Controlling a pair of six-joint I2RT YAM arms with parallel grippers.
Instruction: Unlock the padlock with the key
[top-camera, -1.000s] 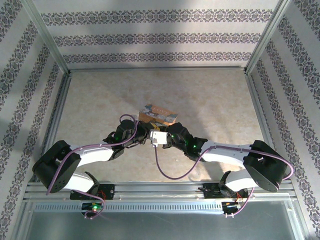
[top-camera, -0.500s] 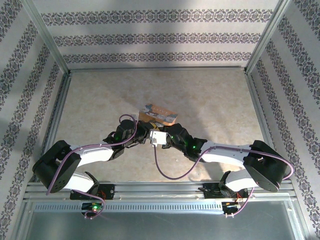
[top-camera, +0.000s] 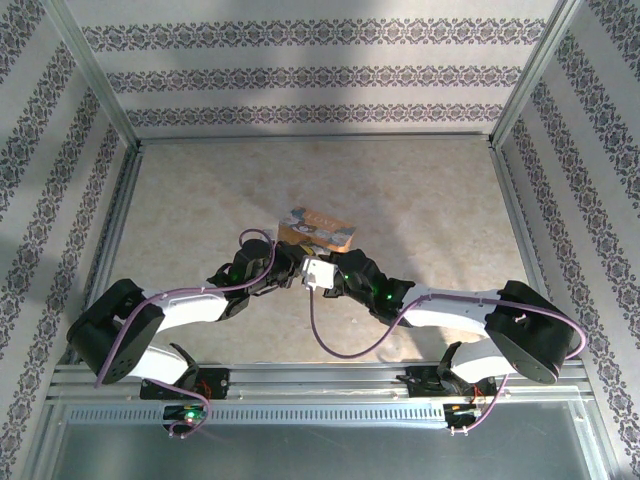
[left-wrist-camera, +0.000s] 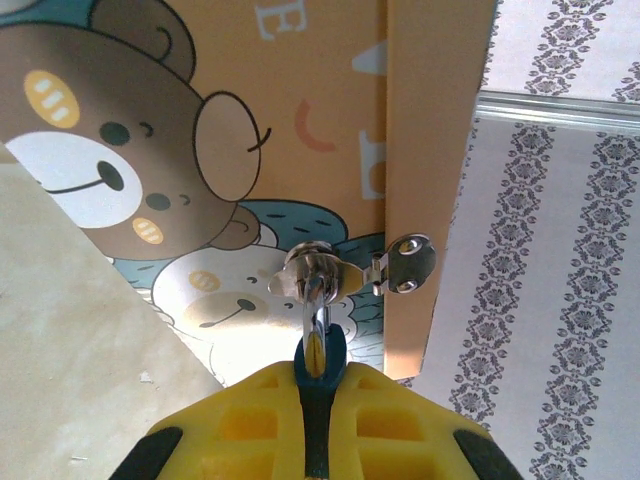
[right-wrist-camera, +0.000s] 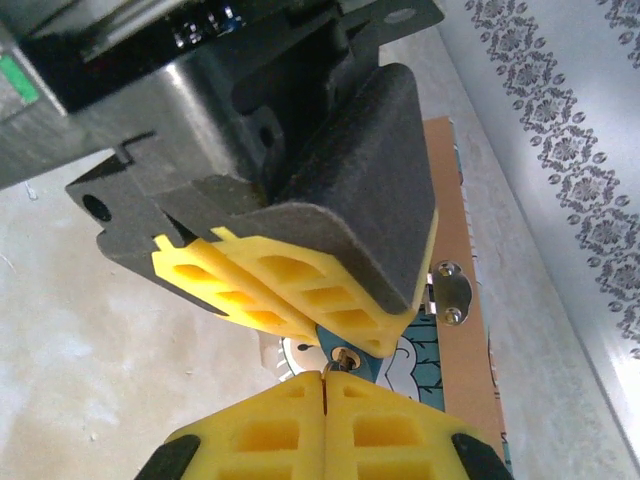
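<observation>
Pinching padlock, left tool (left-wrist-camera: 318, 388) just beside key.

padlock (top-camera: 318, 229): small blue body, silvery shackle, on box's latch.
key (left-wrist-camera: 315, 312): small, metal, at padlock's keyhole.

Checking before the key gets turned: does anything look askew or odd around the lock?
Nothing is damaged or spilled. The box lies skewed on the table, and both grippers crowd the key: the left gripper pinches the blue padlock, the right gripper shut right beside it.
</observation>
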